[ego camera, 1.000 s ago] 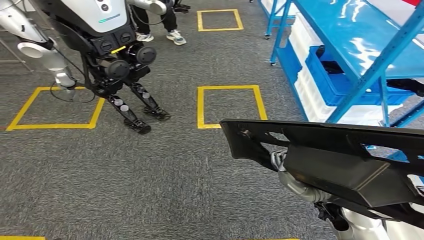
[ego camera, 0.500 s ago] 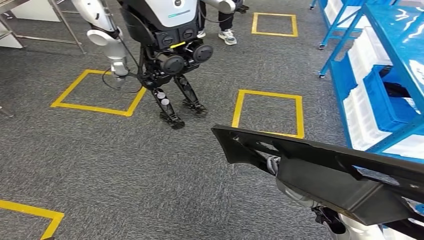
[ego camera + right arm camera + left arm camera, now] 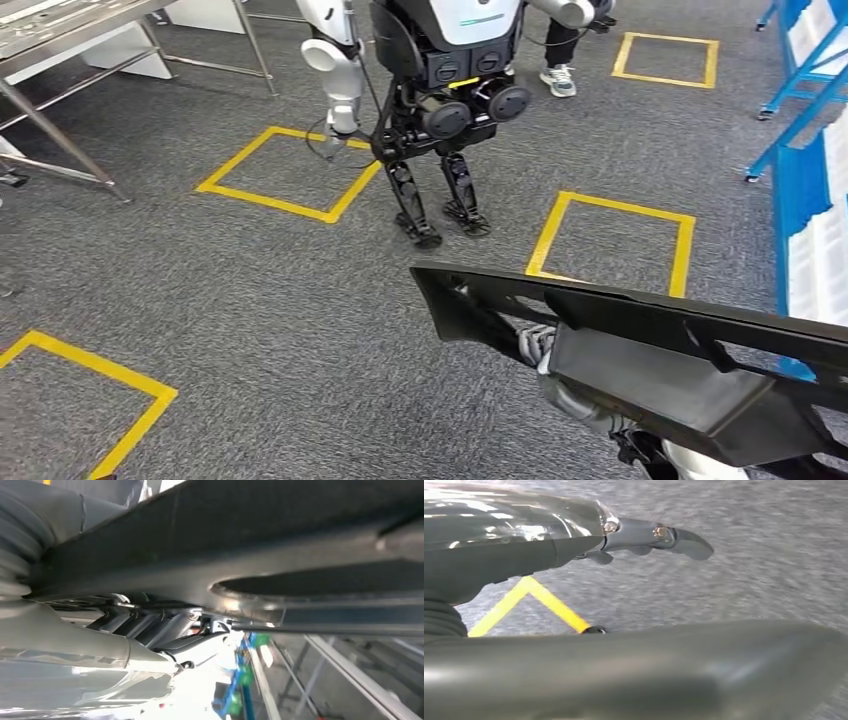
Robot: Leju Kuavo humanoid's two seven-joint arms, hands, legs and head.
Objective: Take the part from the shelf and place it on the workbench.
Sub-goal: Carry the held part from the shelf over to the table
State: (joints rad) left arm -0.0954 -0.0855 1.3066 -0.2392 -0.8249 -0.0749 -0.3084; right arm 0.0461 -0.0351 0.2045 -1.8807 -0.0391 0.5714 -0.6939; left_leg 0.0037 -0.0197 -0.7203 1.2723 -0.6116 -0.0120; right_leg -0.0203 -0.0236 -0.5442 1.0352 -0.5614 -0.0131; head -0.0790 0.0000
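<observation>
1. Right hand (image 3: 537, 343) is seen under the black part (image 3: 640, 350), fingers gripping its underside; the left hand is open.
2. Part's long axis is held roughly level above the grey carpet (image 3: 250, 300), its left end pointing left over open carpet.
3. A metal workbench (image 3: 70, 30) is seen far left.

Black part (image 3: 640, 340), yellow floor squares (image 3: 612, 240)

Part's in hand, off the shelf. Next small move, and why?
Probably keep turning left toward the metal table. The black part is carried over the carpet by the right hand, with the blue shelf at the right edge. Another robot stands ahead, so keep clear of it.
</observation>
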